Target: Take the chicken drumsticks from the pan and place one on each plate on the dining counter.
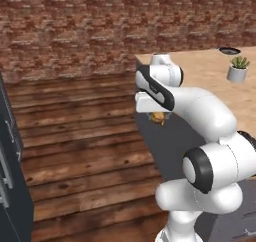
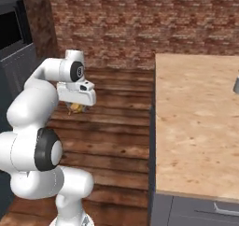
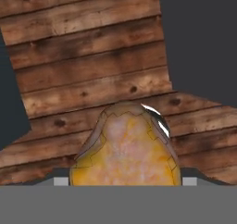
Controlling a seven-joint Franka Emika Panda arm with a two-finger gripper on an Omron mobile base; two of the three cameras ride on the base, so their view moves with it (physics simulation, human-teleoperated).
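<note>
Golden-brown and close against my hand camera, 1 chicken drumstick (image 3: 127,149) sits gripped in the gripper (image 3: 126,181), its lumpy, orange-tinged skin rising from between the jaws, which are closed on it at a wide spread. Below it I see wooden floor planks (image 3: 88,56) and dark grey panels at both sides. From my left base camera, the drumstick (image 1: 159,118) peeks out under the white hand, the gripper (image 1: 159,115) pointing down over the floor, just beside the corner of the dining counter (image 1: 215,81). On that beige top, far back, stand a small potted plant (image 1: 238,68) and a dark round plate (image 1: 229,50) at the edge. My right base camera shows the drumstick (image 2: 77,108) hanging over the planks, well apart from the counter (image 2: 196,127). Behind everything runs a brick wall (image 2: 140,19).
</note>
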